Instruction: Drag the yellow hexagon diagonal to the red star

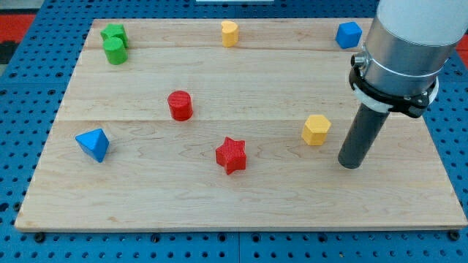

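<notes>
The yellow hexagon (316,129) lies on the wooden board (146,197), right of centre. The red star (232,155) lies to its left and a little lower, near the board's middle. My tip (350,164) rests on the board just right of and below the yellow hexagon, a small gap apart from it. The dark rod rises from the tip to the grey arm body at the view's top right.
A red cylinder (180,105) is up-left of the star. A blue triangular block (93,144) is at the left. Two green blocks (115,42) sit at the top left, a yellow block (229,33) at top centre, a blue block (349,34) at top right.
</notes>
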